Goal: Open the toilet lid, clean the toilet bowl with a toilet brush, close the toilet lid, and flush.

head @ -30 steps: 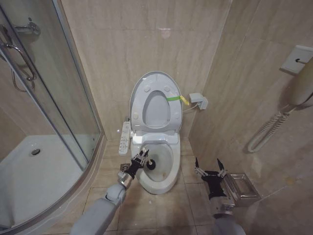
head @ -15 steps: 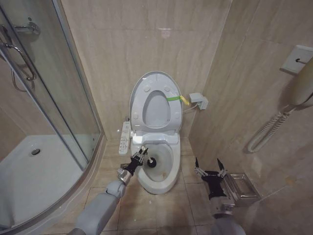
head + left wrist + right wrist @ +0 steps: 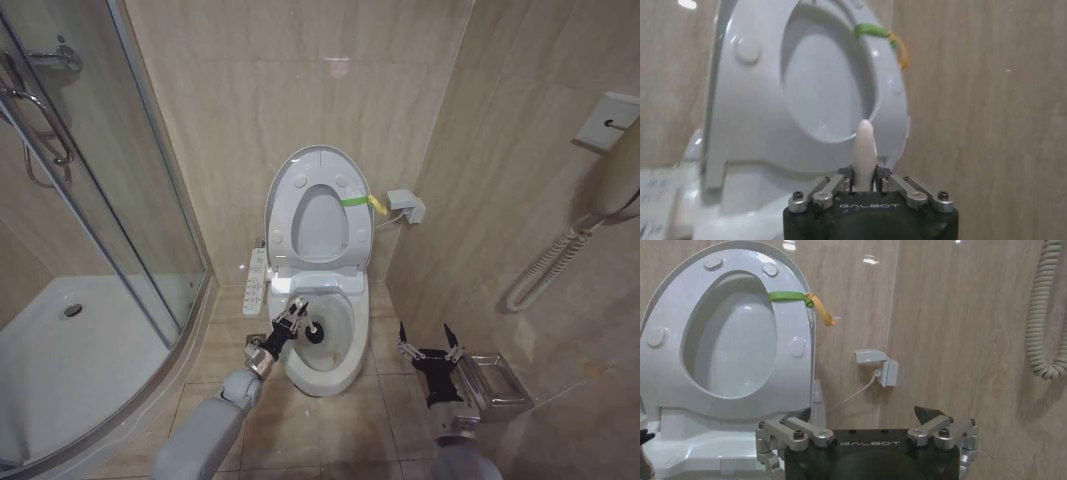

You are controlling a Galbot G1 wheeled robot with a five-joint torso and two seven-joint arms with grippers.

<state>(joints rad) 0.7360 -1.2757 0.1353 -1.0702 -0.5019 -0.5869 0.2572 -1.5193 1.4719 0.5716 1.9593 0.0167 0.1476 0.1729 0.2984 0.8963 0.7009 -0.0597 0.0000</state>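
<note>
Toilet lid point(image 3: 318, 205) stands raised against the wall; the scrubbing step is in hand. Left gripper point(image 3: 291, 320), fingers pinching the white handle, holds the toilet brush point(image 3: 312, 333) with its black head inside the toilet bowl point(image 3: 330, 375). Next, sweeping calls for steady wall contact. Right gripper point(image 3: 427, 343) idles beside the bowl, fingers spread.

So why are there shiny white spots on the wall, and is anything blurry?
In the right wrist view, the white spots are light glare on the glossy tiled wall above the raised toilet lid. In the left wrist view, the lid looks soft and blurred, while the left gripper holding the white brush handle looks sharp.
</note>
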